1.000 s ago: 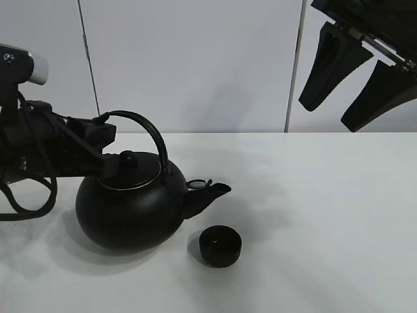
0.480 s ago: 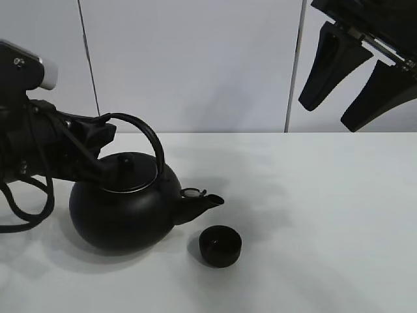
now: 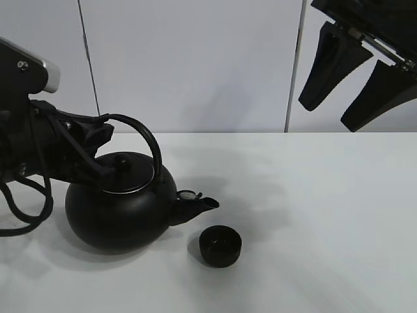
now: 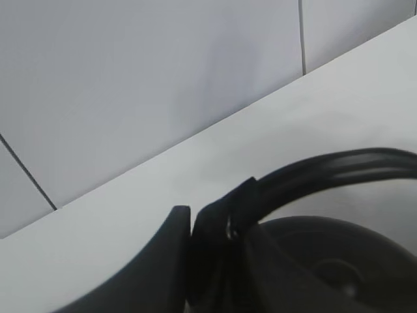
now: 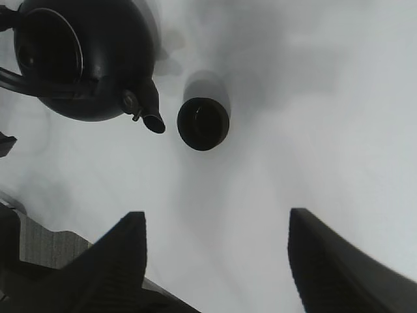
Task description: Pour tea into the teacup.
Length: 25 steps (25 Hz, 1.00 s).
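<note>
A big round black kettle [image 3: 120,208] with an arched handle [image 3: 140,134] is on the left of the white table [image 3: 326,215], its spout [image 3: 195,207] pointing right. My left gripper [image 3: 98,138] is shut on the handle, which the left wrist view shows pinched between the gripper [image 4: 212,225] fingers. The small black teacup [image 3: 220,246] stands just right of and below the spout tip, apart from it. My right gripper [image 3: 328,116] hangs open high at the upper right, holding nothing. From above, the right wrist view shows kettle [image 5: 85,59], teacup [image 5: 203,123] and that open gripper [image 5: 216,218].
A pale panelled wall [image 3: 195,65] runs behind the table. Black cables [image 3: 26,195] loop down from the left arm beside the kettle. Bare white tabletop stretches right of the teacup.
The left gripper has carried the kettle a little to the left, and the spout has dipped lower toward the teacup. The teacup and right gripper have not moved.
</note>
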Each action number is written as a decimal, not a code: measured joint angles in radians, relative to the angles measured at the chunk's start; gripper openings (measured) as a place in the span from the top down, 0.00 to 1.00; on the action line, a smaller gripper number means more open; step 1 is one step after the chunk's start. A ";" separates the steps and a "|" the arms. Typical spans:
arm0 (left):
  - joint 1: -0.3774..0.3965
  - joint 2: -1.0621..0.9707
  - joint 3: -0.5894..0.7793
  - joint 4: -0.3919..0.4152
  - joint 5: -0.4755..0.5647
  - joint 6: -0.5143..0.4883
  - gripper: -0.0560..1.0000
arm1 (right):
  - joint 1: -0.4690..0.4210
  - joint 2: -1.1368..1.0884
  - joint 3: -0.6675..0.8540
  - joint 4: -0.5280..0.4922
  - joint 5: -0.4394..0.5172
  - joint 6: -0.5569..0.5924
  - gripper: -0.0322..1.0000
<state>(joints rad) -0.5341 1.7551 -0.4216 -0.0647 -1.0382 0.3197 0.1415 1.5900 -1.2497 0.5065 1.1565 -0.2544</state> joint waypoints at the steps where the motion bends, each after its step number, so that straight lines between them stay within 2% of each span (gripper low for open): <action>1: 0.000 0.000 0.000 0.000 0.000 0.008 0.82 | 0.000 0.000 0.000 0.000 0.000 0.000 0.55; 15: 0.000 0.000 -0.009 0.019 0.003 0.045 0.82 | 0.000 0.000 0.000 0.004 0.000 0.000 0.55; 25: 0.000 0.000 -0.023 0.038 0.001 0.031 0.83 | 0.000 0.000 0.000 0.004 -0.001 0.000 0.55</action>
<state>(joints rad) -0.5341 1.7551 -0.4449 -0.0271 -1.0372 0.3506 0.1415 1.5900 -1.2497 0.5101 1.1556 -0.2544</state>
